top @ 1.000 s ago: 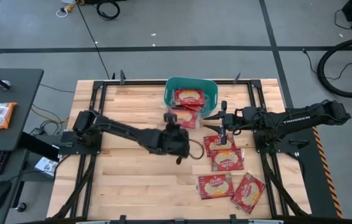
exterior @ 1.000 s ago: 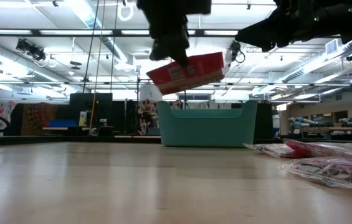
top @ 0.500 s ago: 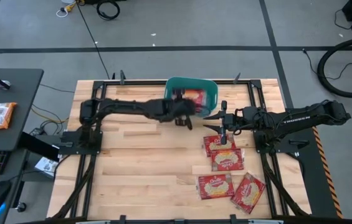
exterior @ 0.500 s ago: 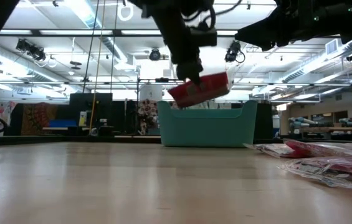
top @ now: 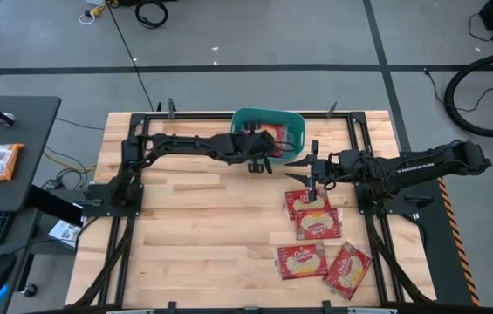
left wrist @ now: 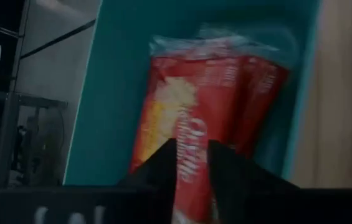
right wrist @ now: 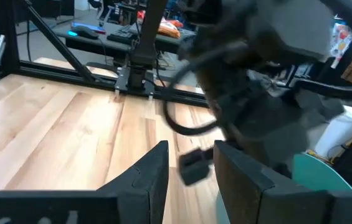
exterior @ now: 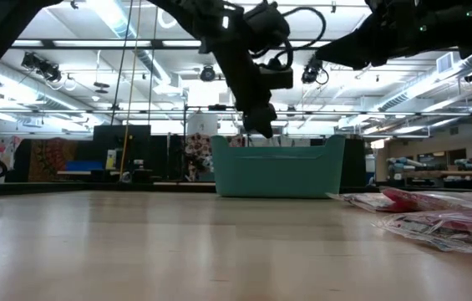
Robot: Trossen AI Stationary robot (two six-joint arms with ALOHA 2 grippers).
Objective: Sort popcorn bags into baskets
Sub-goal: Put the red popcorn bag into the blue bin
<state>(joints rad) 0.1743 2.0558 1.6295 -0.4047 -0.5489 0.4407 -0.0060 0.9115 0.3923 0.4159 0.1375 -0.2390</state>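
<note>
Tub [top: 296, 127] contents are shown best by the left wrist view: red bags [left wrist: 213, 106] lie inside against the teal wall [left wrist: 119, 93], at least two of them overlapping, with clear wrapper edges at their far end. From above, only a patch of red [top: 272, 133] is seen in the tub, since the left arm reaches over its near rim. The tub is placed at the far edge of the table [top: 185, 235], about midway along it; in the low view [exterior: 277, 167] its contents are hidden by its wall.

The left gripper [top: 258, 150] is held over the tub's near-left part. In its wrist view the two fingers [left wrist: 163, 165] are seen close together with a strip of red bag showing between them, but the fingers are opening and the bag has just been let go into the tub (it is merely seen through the gap). In the low view the gripper [exterior: 258, 125] is seen just above the tub's rim.

The right gripper [top: 309, 172] is held above the table just right of the tub, over the nearest loose bag, its fingers [right wrist: 147, 174] spread apart and nothing held.

Four bags are left on the table to the right: two [top: 307, 203] [top: 318, 223] overlapping below the right gripper, and two more [top: 302, 260] [top: 347, 267] side by side nearer the front edge. In the low view these lie flat at the right [exterior: 444, 213].
</note>
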